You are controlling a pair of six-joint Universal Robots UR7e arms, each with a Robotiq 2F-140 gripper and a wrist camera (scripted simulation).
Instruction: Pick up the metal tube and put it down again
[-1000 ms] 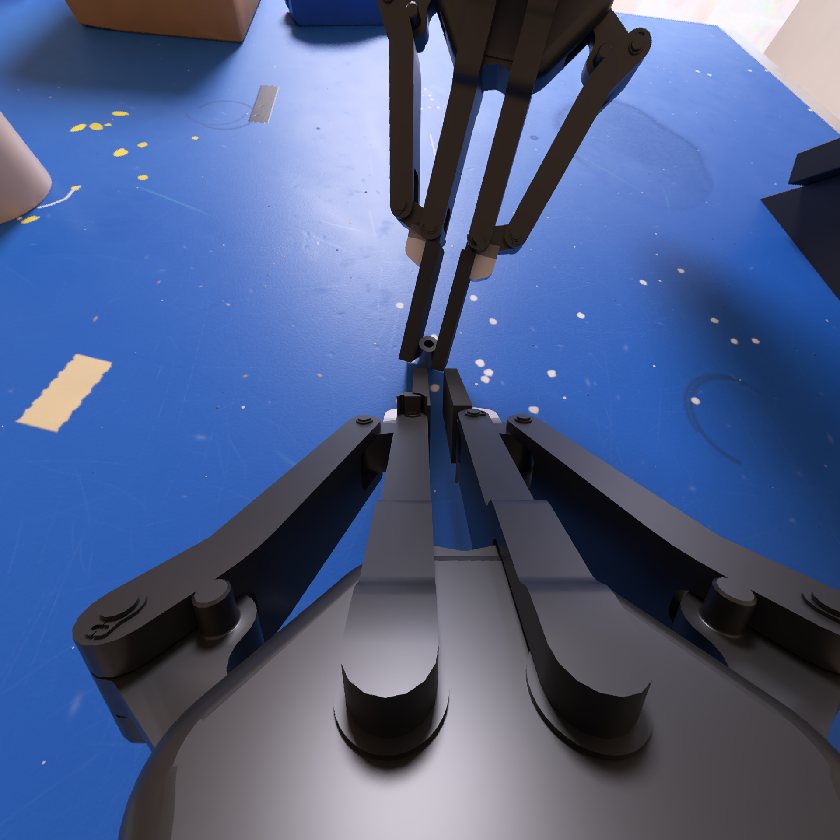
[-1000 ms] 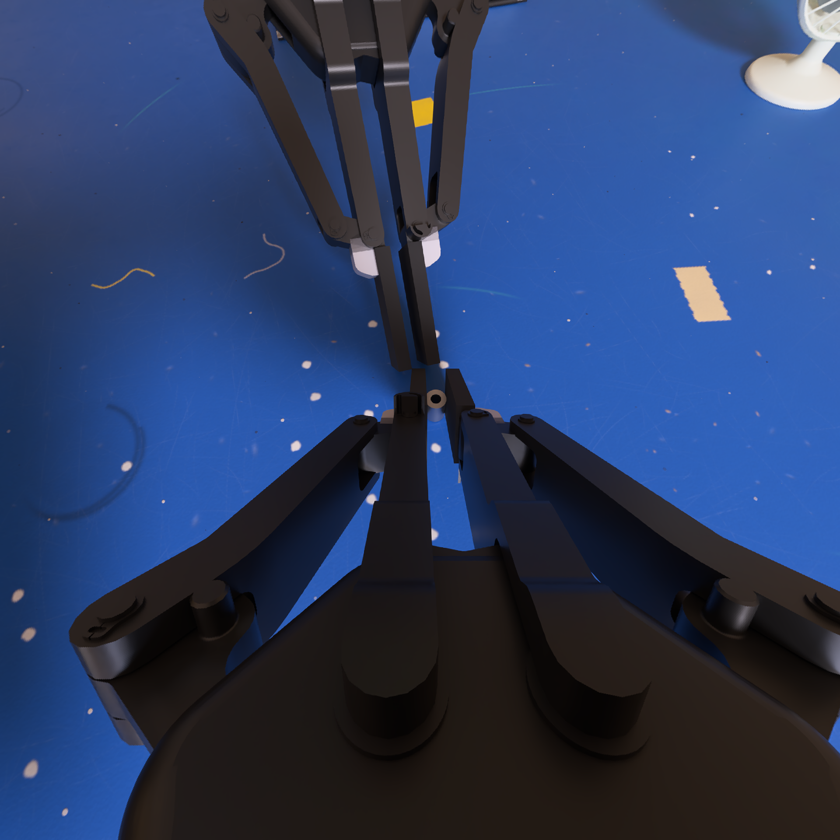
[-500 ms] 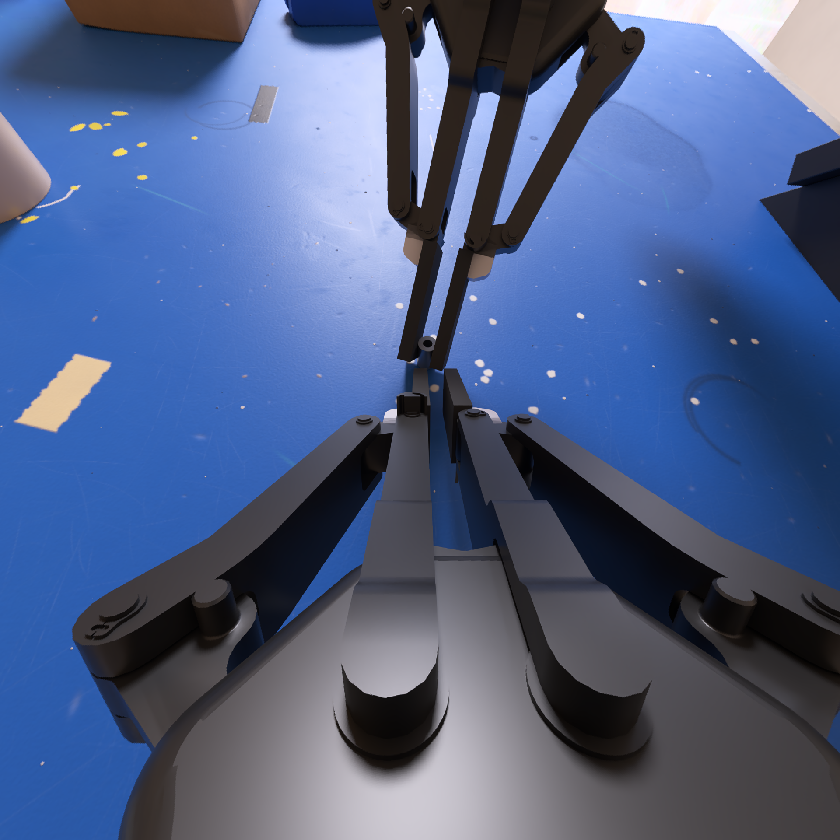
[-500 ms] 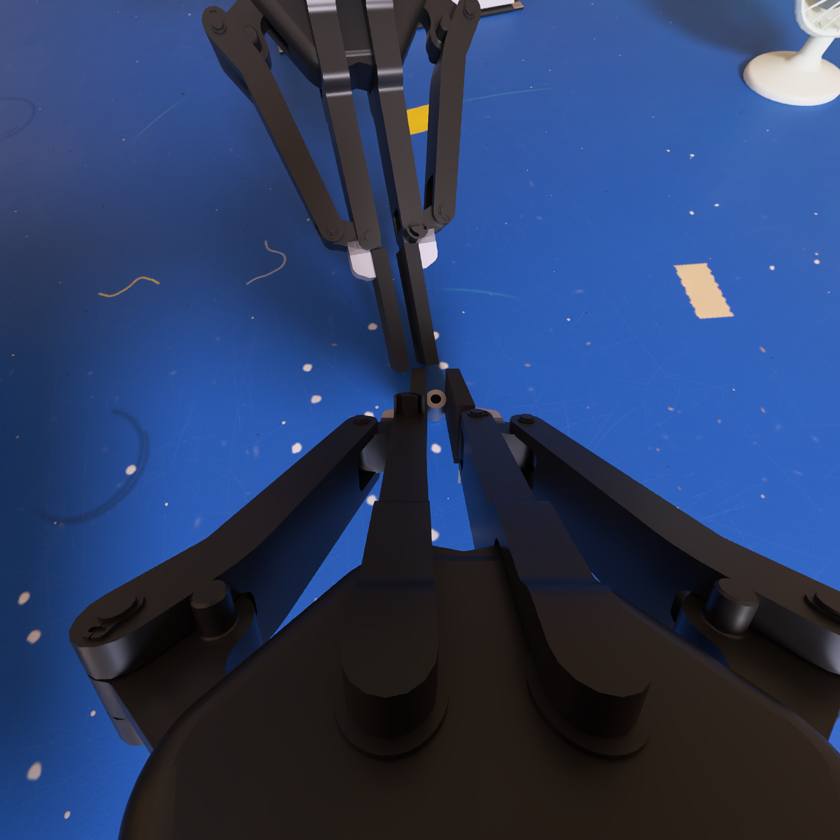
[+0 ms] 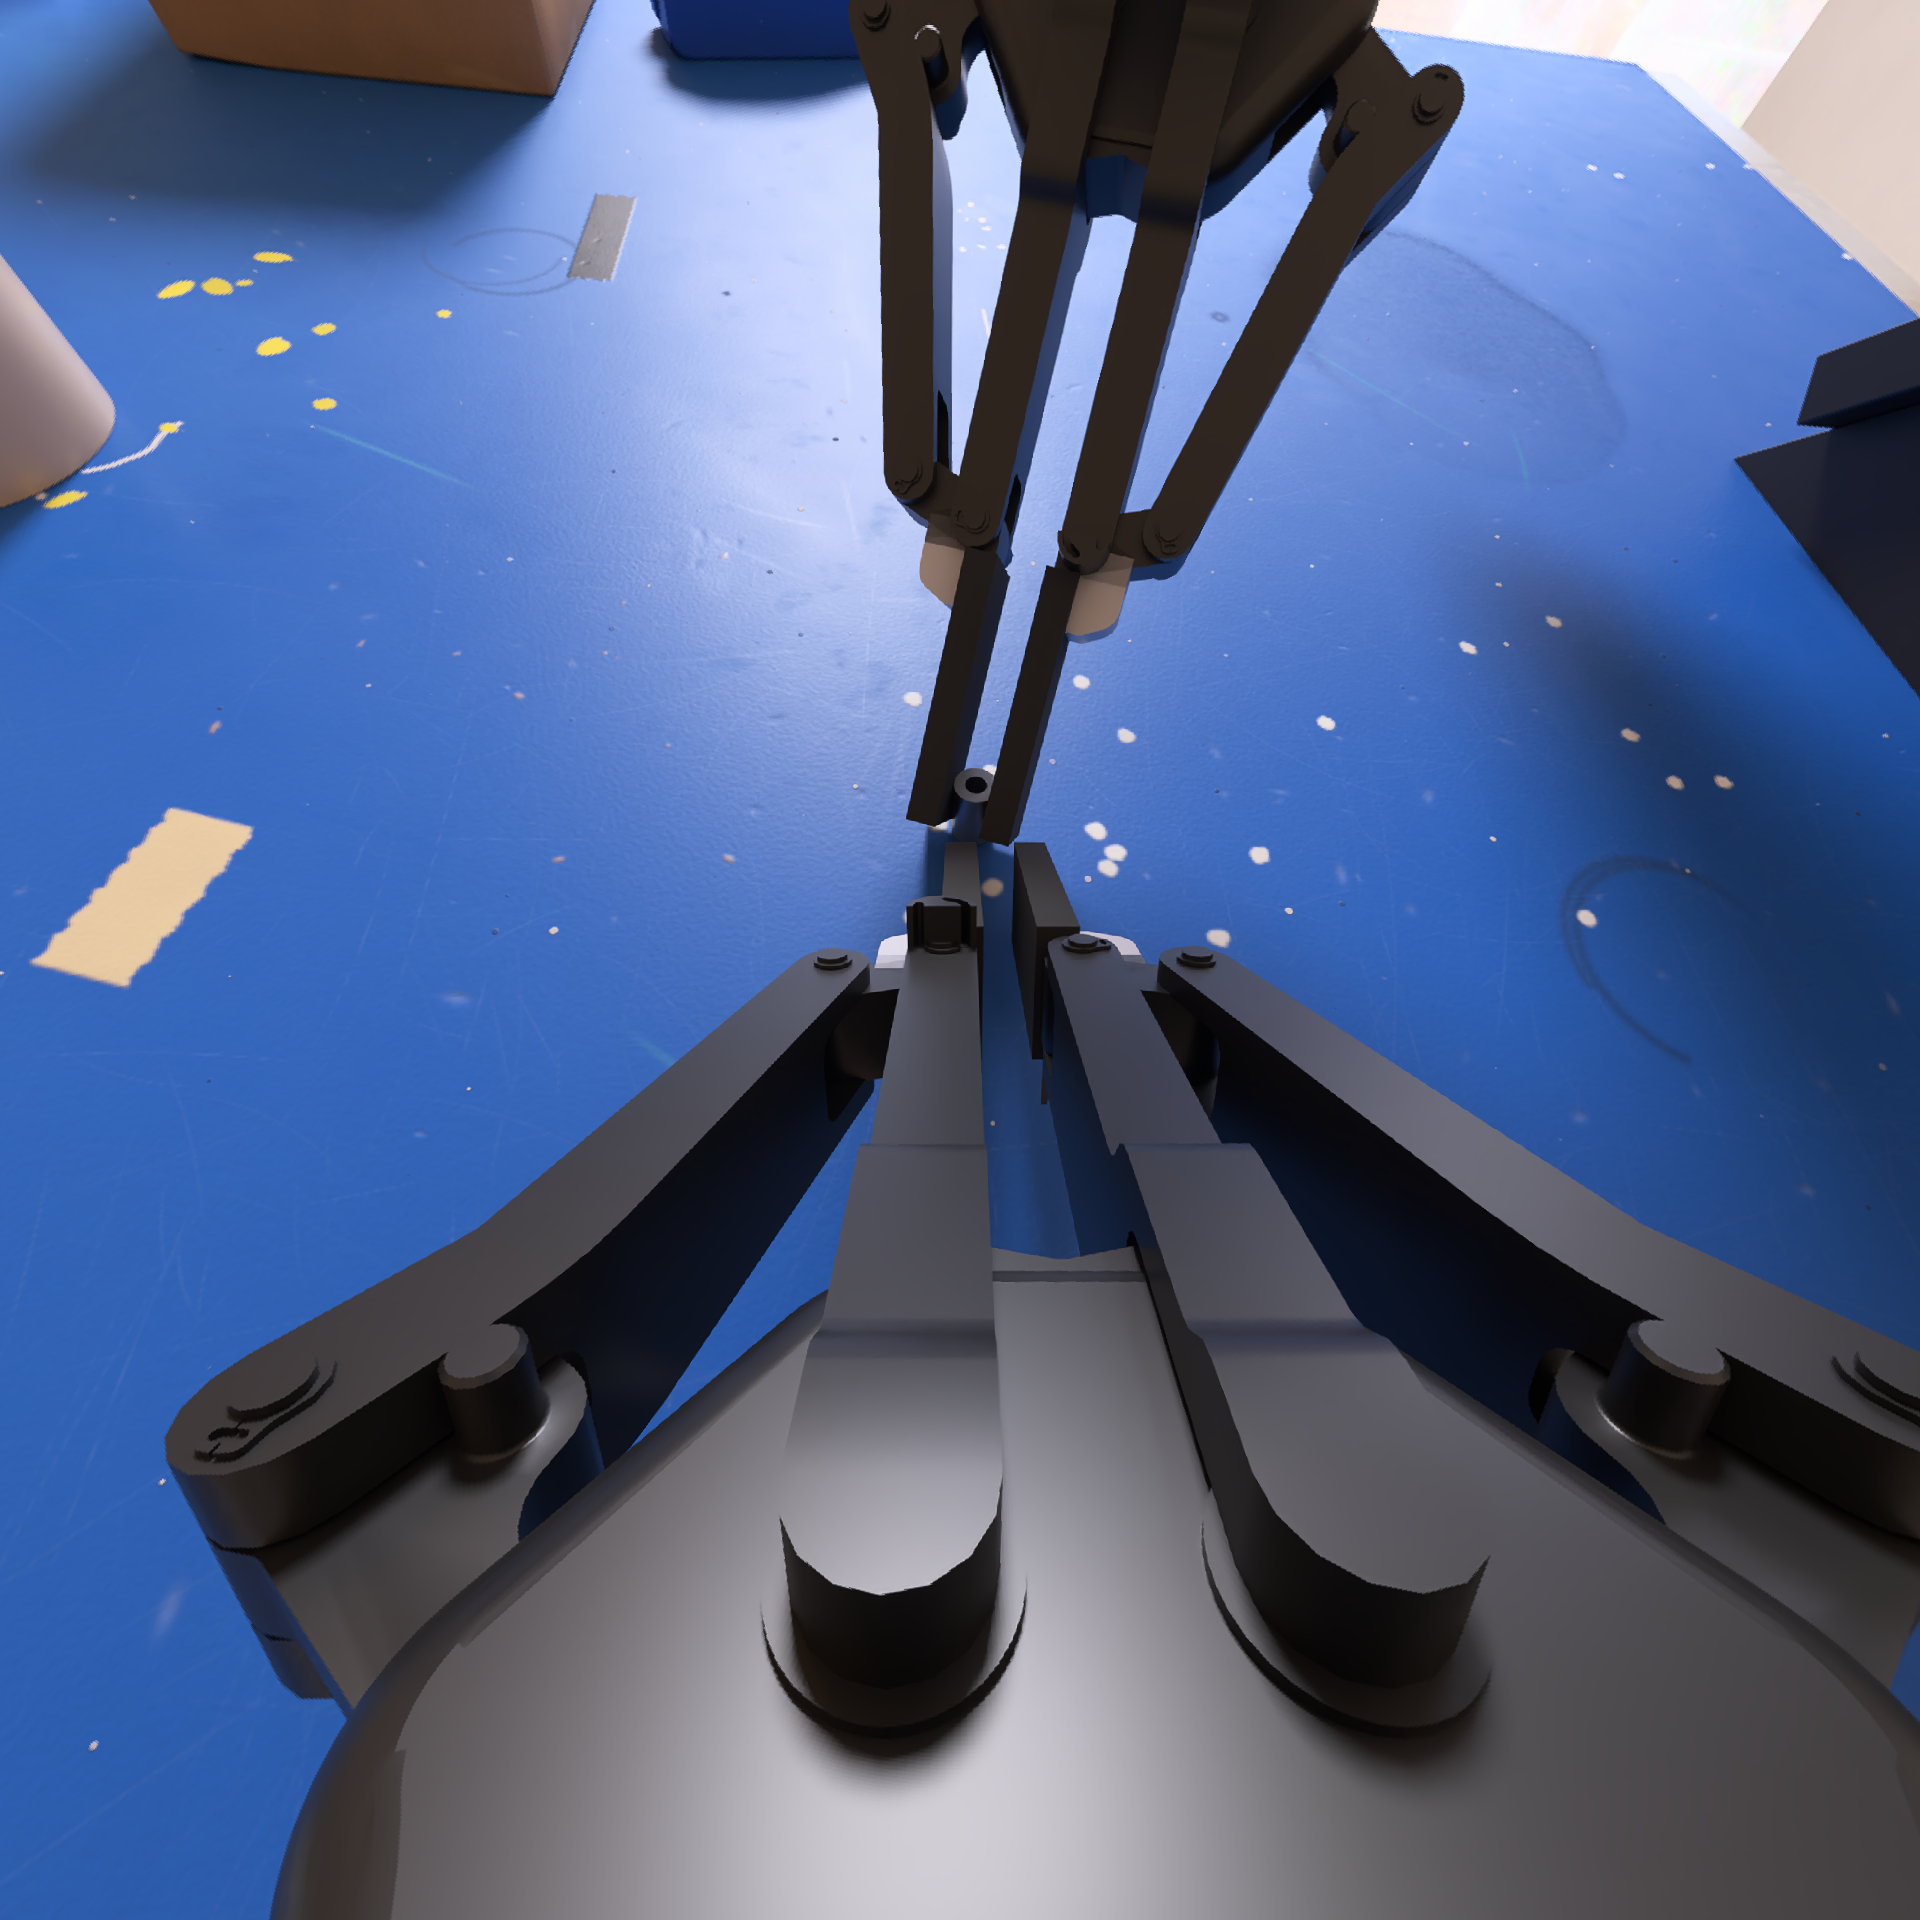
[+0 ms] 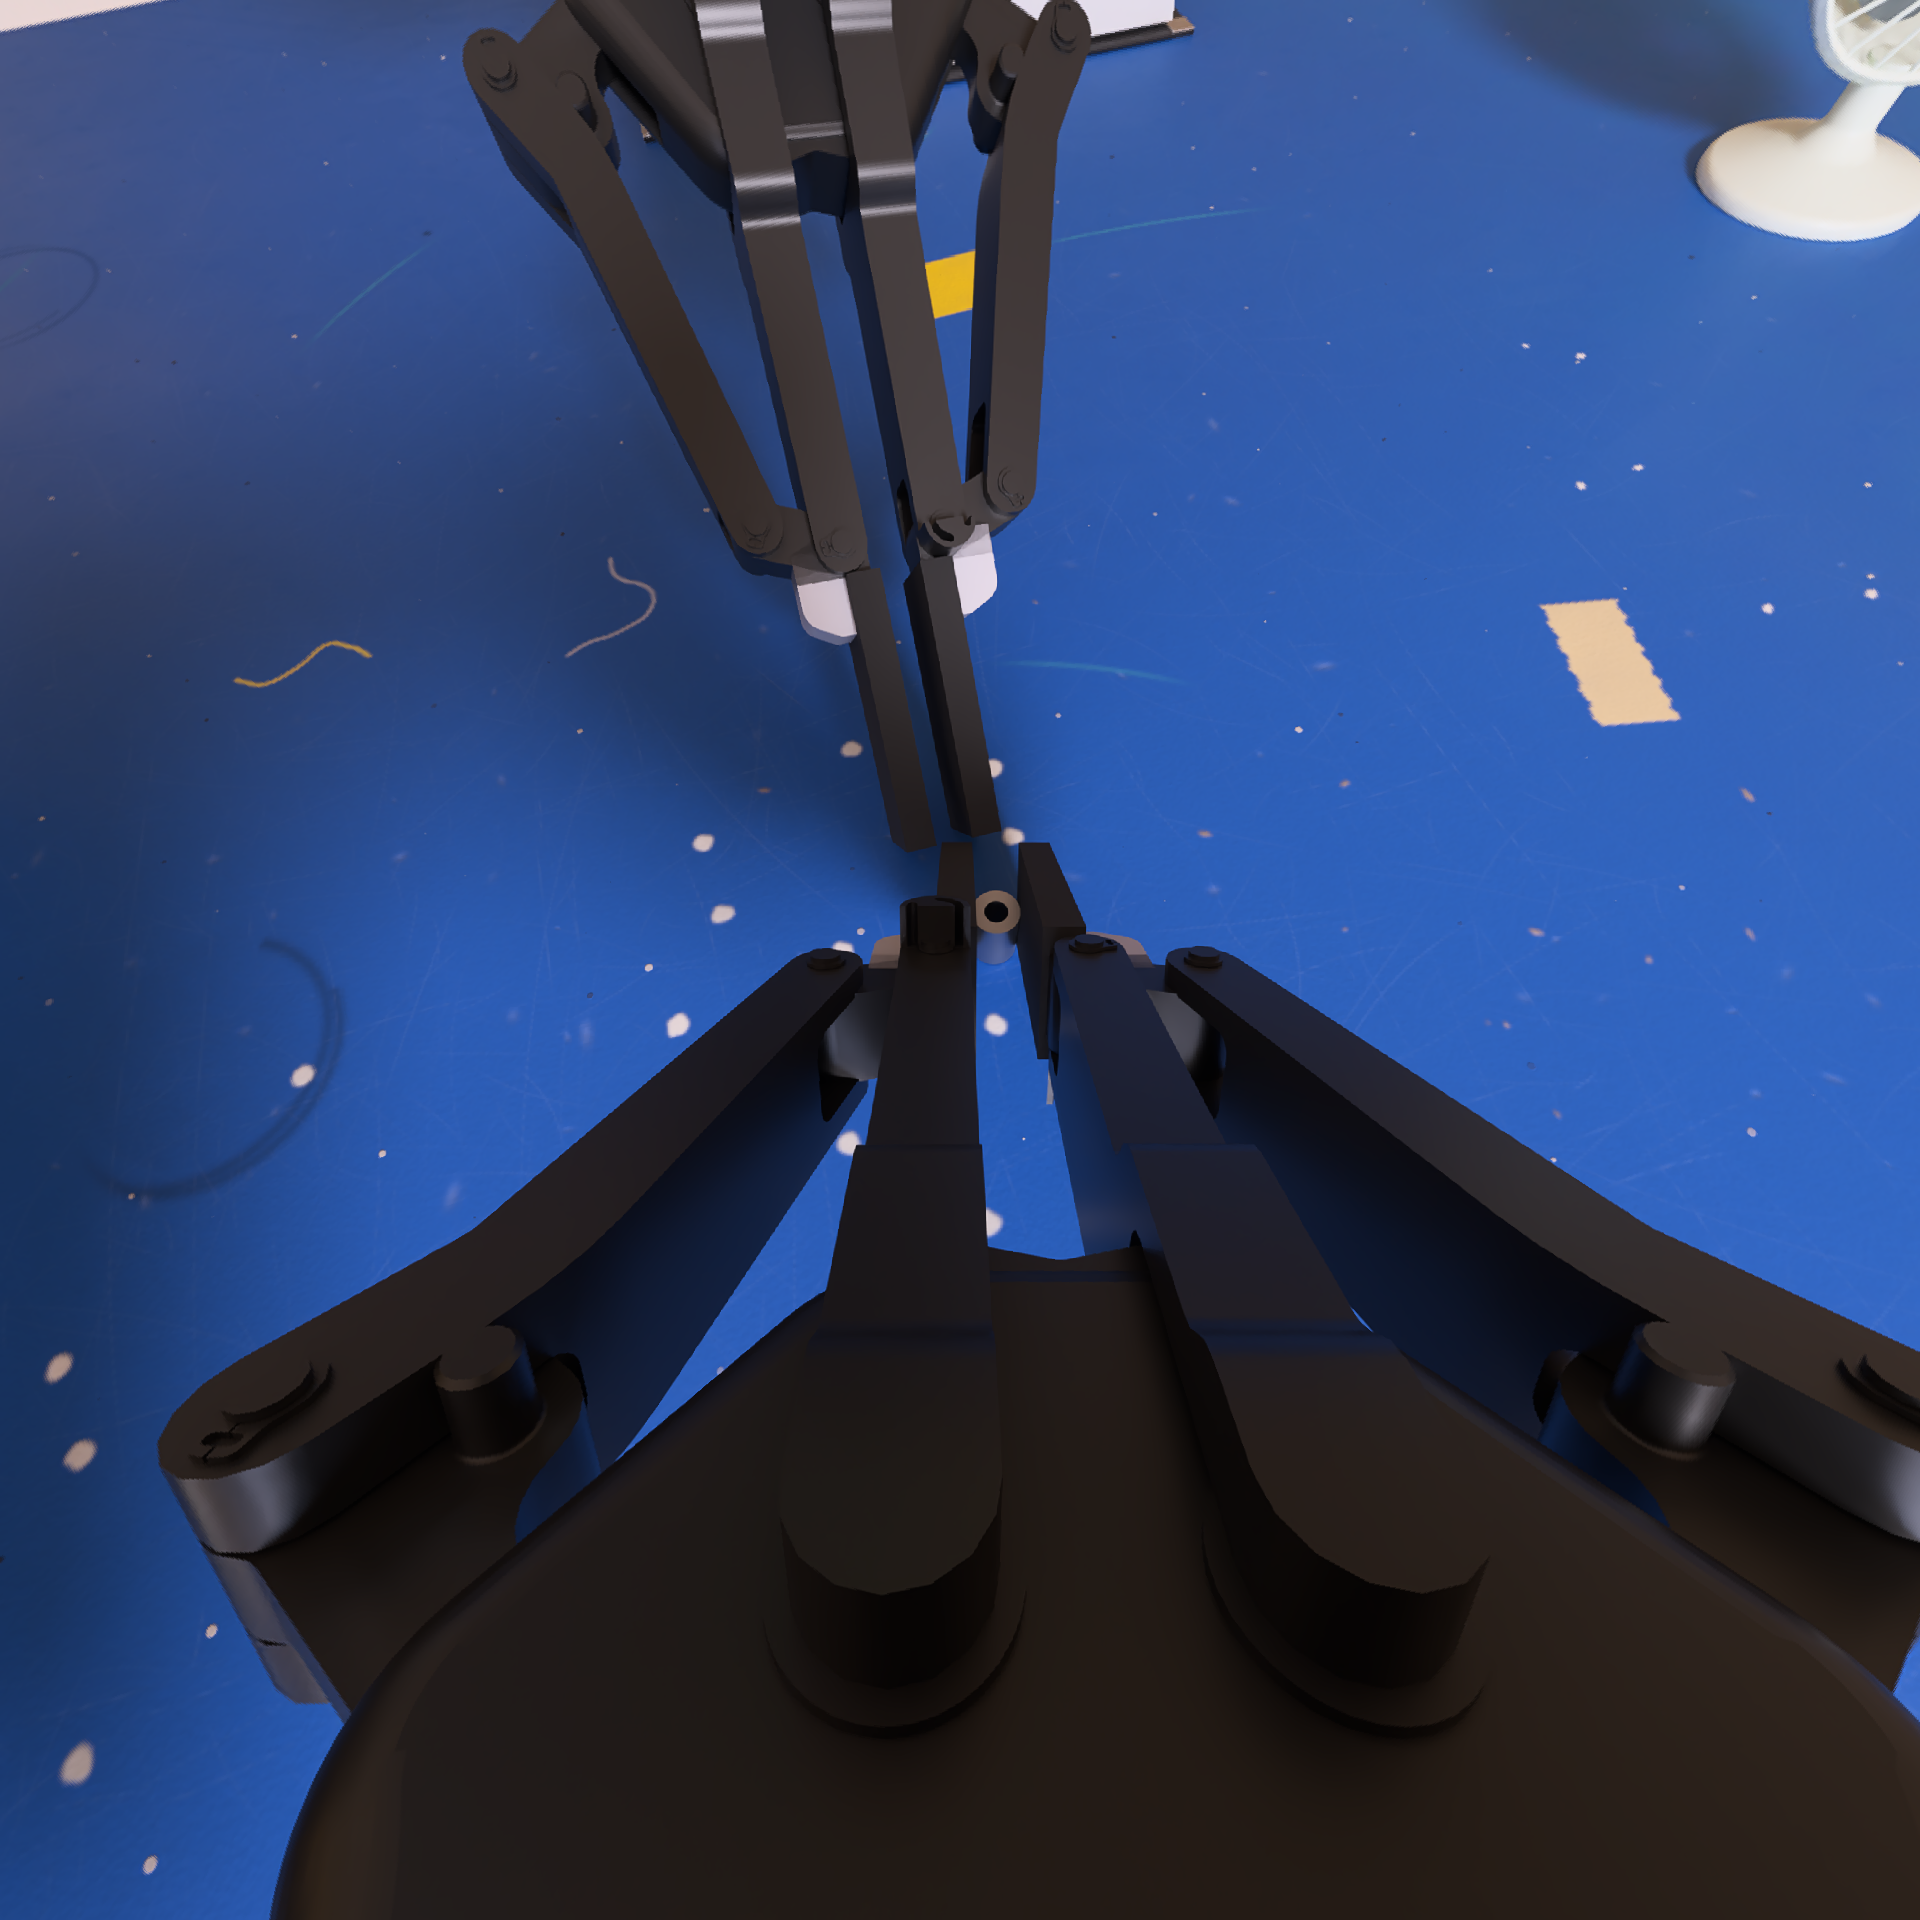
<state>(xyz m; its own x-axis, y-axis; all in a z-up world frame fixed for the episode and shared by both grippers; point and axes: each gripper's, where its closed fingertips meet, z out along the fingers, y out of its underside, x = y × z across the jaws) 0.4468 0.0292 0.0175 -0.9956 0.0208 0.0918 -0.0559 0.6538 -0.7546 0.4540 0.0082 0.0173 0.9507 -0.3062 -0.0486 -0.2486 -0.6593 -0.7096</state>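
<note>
The metal tube (image 6: 997, 914) is a short grey tube seen end-on, clamped between the fingers of my right gripper (image 6: 995, 862) just behind the tips. In the left wrist view it shows as a small ring (image 5: 974, 784) between the right gripper's (image 5: 968, 821) long dark fingers. My left gripper (image 5: 995, 862) faces the right one tip to tip over the blue table (image 5: 520, 623). Its fingers stand nearly together with only a thin gap, and nothing shows between them. It also shows in the right wrist view (image 6: 943, 831), fingers close together. How high the tube sits above the table I cannot tell.
A cardboard box (image 5: 364, 42) and a blue object (image 5: 758, 26) stand at the far edge. A pale cone-shaped object (image 5: 42, 416) is at the left and a dark object (image 5: 1860, 468) at the right. A white fan base (image 6: 1818, 177) stands far right. Tan tape (image 5: 140, 899) lies flat.
My right gripper, still holding the tube, has hardly moved. The left gripper has hardly moved.
</note>
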